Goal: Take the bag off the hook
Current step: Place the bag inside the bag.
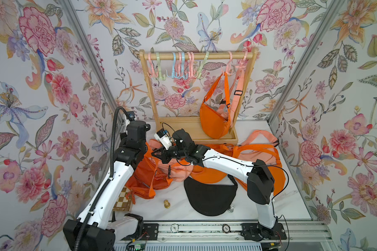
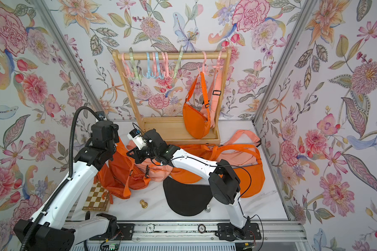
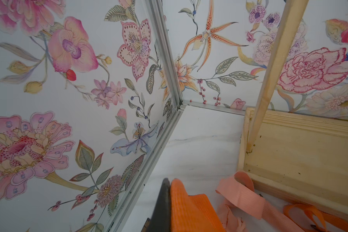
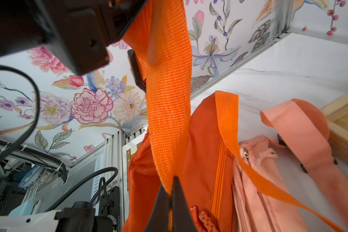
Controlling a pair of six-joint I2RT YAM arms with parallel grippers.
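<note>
Floral wallpaper closes in three sides of the white marble worktop (image 1: 183, 210). At the back stands a wooden rack (image 1: 196, 56) with a bunched row of pastel hooks, too crowded for me to count. Two pink ones at its right end are loaded. One hook (image 1: 226, 67) carries an orange bag (image 1: 213, 118), crescent-shaped, with its strap running straight up and its belly down. The neighbouring hook carries a peach bag (image 1: 238, 91) hanging just behind. The orange belly dangles over the rack's shallow tray base (image 1: 183, 128); I cannot tell whether it touches.

Off the rack, a second orange bag (image 1: 143, 173) slumps at the worktop's left, long axis roughly front to back. Both arms have its strap (image 4: 169, 100). My right fingers (image 4: 161, 204) are pinched fully together on the webbing, and my left fingers (image 3: 162, 200) are closed on the same strap further along.

More orange and peach bags lie heaped across the middle, overlapped beyond counting. One black bag (image 1: 209, 195), one chessboard (image 1: 123, 202), one gold chess piece (image 1: 166, 204) and one silver piece (image 1: 231, 209) sit in front.
</note>
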